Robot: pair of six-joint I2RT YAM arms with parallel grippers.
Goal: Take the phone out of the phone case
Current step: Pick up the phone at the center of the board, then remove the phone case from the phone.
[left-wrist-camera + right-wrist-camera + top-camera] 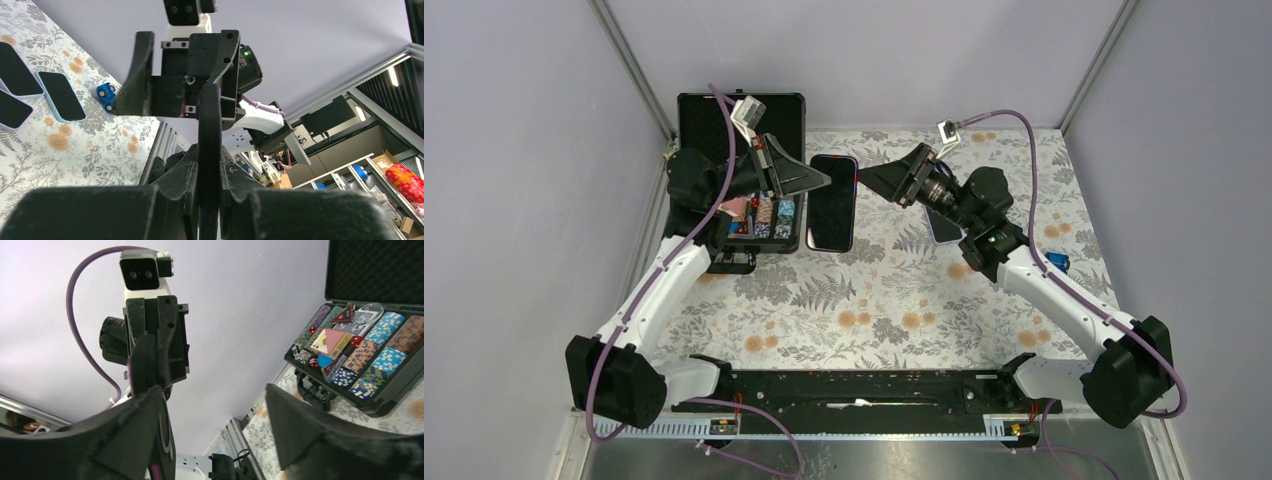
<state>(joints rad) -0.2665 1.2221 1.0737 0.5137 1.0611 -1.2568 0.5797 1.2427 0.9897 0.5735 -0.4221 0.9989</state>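
The phone in its black phone case (833,205) hangs above the table, screen up in the top view. My left gripper (822,180) is shut on its left long edge. In the left wrist view the cased phone (209,115) stands edge-on, pinched between my fingers (210,160). My right gripper (869,178) is at the phone's right edge, with its jaws open. In the right wrist view the phone's edge (164,435) lies against the left finger, and a wide gap (215,395) reaches to the other finger.
An open black case of poker chips (769,215) sits at the back left, right behind my left gripper. Other phones (60,95) lie on the floral cloth under my right arm (942,228). A small blue toy car (1057,262) is at the right.
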